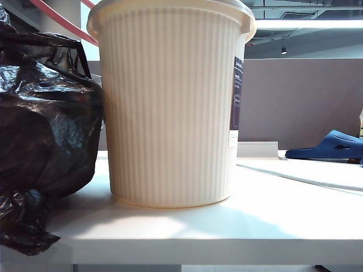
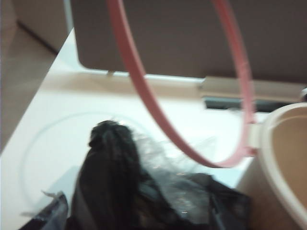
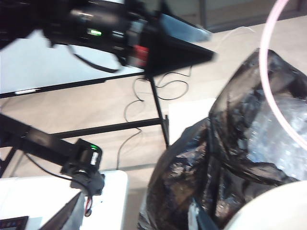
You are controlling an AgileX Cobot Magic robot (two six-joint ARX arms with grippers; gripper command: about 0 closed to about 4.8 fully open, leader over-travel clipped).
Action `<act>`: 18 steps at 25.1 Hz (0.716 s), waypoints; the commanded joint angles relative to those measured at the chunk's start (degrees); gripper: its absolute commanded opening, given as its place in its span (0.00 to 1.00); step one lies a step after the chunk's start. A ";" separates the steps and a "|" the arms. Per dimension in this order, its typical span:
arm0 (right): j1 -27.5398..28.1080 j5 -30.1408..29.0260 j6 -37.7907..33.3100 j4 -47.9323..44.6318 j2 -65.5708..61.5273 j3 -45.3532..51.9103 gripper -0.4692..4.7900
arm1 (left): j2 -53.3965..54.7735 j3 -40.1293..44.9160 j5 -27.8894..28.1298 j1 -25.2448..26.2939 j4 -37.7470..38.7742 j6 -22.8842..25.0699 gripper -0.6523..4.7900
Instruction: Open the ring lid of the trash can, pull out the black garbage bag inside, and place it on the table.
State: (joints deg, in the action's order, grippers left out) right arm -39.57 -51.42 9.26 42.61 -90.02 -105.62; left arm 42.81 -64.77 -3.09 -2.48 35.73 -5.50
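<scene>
Cream-white ribbed plastic trash can (image 1: 170, 107) stands upright on the white flat table (image 1: 238, 226), its long axis vertical, its flared rim uppermost and its narrow dark label strip (image 1: 237, 93) on the side toward the exterior view's right. Glossy, crinkled black plastic garbage bag (image 1: 45, 141) lies on the table to the can's left in that view, pressed against the can's wall, with its lower folds hanging past the table's thick front edge. Thin pink plastic ring lid (image 2: 192, 96) stands raised on edge above the can's rim, joined to it at one point, and leans out over the bag; in the exterior view only a short pink arc (image 1: 59, 20) of it shows at upper left.

Both grippers' fingertips appear at the bottom of their wrist views. The left gripper sits above the bag, looking down on its gathered top (image 2: 115, 148); its jaws are spread wide and released, with the bag lying free beneath them. The right gripper hangs beside the can's rim (image 3: 273, 211), facing the bag (image 3: 225, 158); its jaws are open, though how far and whether they are moving cannot be told, and nothing is seen held.

Open tabletop runs in front of and to the right of the can. A grey partition panel (image 1: 300, 102) closes the rear, with a blue slipper (image 1: 329, 147) before it.
</scene>
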 commanded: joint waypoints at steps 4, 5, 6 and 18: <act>-0.07 5.40 -0.24 0.44 1.79 -0.24 0.60 | -9.64 -0.11 -6.25 0.07 0.20 -3.61 0.80; -0.07 6.16 -0.26 0.46 2.38 -0.26 0.60 | -11.47 -0.09 -6.36 0.07 0.24 -3.96 0.80; -0.02 7.08 -0.26 0.48 3.26 -0.26 0.60 | -13.42 -0.09 -6.40 0.07 0.46 -4.02 0.80; -0.04 23.54 -0.26 6.97 17.68 0.26 0.60 | -30.95 5.81 -9.84 0.04 5.33 -5.97 0.79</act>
State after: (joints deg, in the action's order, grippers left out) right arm -39.55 -29.32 9.06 49.45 -73.25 -105.58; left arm 12.95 -60.16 -12.51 -2.48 41.47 -10.24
